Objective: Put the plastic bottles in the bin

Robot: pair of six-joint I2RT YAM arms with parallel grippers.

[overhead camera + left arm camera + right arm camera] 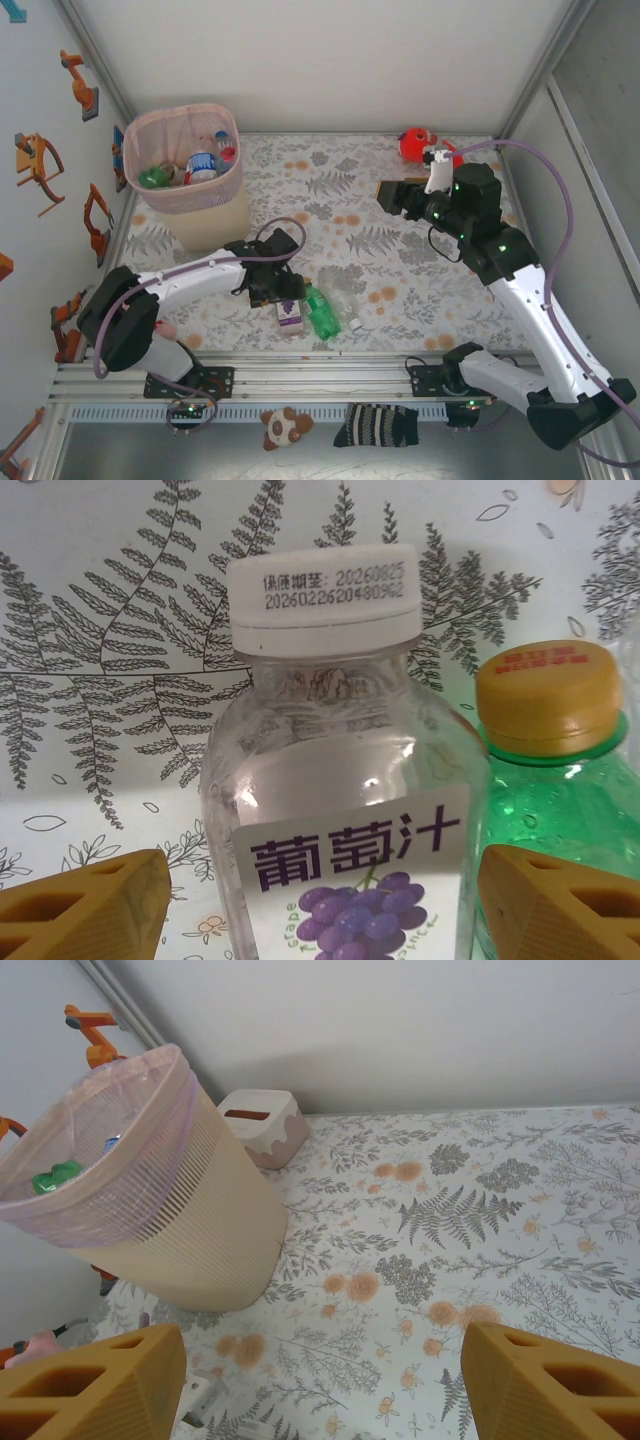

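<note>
Tally. Bin (195,203): 1. On the table (400,250): 3, one grape-label bottle (340,820), one green bottle (322,313) and one clear bottle (350,316) just beside the green one. Inside the bin, bottles (203,165): 3 visible. Red-orange plush (416,145): 1.

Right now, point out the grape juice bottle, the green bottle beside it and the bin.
grape juice bottle (340,750), left wrist view, clear shoulder above the label.
green bottle (560,800), left wrist view, green body below the cap.
bin (200,1240), right wrist view, cream lower wall.
</note>
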